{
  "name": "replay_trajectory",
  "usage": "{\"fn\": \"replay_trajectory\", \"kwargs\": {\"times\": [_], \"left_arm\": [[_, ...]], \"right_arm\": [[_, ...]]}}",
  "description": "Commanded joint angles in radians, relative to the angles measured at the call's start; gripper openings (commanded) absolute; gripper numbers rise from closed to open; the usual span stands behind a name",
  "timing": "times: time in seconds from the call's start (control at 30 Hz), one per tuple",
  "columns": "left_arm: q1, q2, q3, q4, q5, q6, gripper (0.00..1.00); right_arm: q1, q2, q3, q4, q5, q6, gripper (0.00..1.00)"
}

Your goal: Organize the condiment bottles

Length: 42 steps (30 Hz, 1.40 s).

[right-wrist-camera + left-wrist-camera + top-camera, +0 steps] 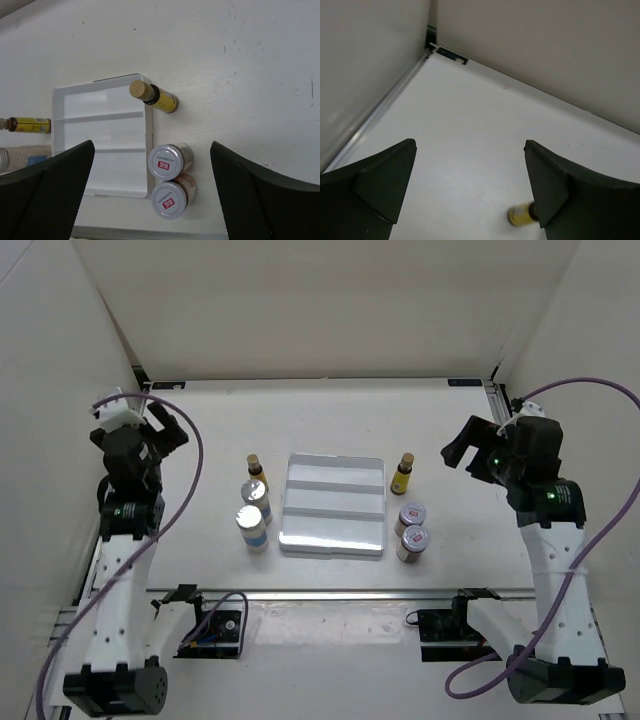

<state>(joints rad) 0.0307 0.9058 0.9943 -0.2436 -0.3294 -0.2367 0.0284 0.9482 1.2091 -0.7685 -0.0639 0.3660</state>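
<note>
Starting state: you have all six condiment bottles standing on the surface and none in the white ridged tray (331,531).

Left of the tray there is one row. The near white-blue bottle (252,528) and the far white-blue bottle (256,494) both have silver caps. The left yellow bottle (254,469) stands farthest.

Right of the tray, the right yellow bottle (402,474) stands far. The far jar (411,518) and near jar (412,542) sit just beside the tray edge, and the two look to be touching.

Handling, as a guess:
- All six look small, light and rigid, likely glass or hard plastic, so they will be smooth-sided and a bit slippery.
- The slim yellow ones are tall and narrow and will tip easily. Pinch them across the body below the cap, not on the cap.
- The squat jars are stable but wide. Grip them across the lid or upper body, and separate the pair first or a finger will knock the neighbour.

The left jaws are spread fully and hold nothing. They are raised at the far left, well apart from the left row. The left wrist view shows mostly bare surface, with a bit of yellow bottle at its bottom edge.

The right jaws are also spread wide and empty. They sit above and to the right of the jars, touching nothing. In the right wrist view the jars and the right yellow bottle fall between the fingers.
</note>
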Motion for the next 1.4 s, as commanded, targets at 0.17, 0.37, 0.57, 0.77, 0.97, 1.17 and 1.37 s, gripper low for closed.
{"fn": "replay_trajectory", "kwargs": {"times": [0.17,0.37,0.57,0.77,0.97,1.17,1.37], "left_arm": [[-0.069,-0.442,-0.006,-0.503,0.488,-0.061,1.00],[-0.095,-0.498,-0.065,-0.614,0.489,-0.153,1.00],[-0.115,-0.447,-0.086,-0.631,0.413,-0.193,1.00],[-0.126,-0.438,-0.095,-0.631,0.429,-0.216,1.00],[-0.137,-0.438,-0.095,-0.640,0.397,-0.216,1.00],[-0.146,-0.427,-0.105,-0.640,0.397,-0.225,1.00],[-0.146,-0.427,-0.105,-0.640,0.397,-0.225,1.00]], "right_arm": [[0.002,-0.118,-0.002,-0.205,-0.143,0.013,0.99],[0.028,-0.193,-0.187,-0.267,-0.161,0.022,0.99],[0.188,-0.246,-0.296,-0.210,-0.088,0.197,0.99],[0.493,-0.088,-0.333,-0.233,0.278,0.290,0.99],[0.801,0.157,-0.212,-0.405,0.654,0.577,0.99],[0.801,0.239,-0.186,-0.362,0.650,0.587,0.99],[0.653,0.209,-0.285,-0.178,0.492,0.438,0.98]]}}
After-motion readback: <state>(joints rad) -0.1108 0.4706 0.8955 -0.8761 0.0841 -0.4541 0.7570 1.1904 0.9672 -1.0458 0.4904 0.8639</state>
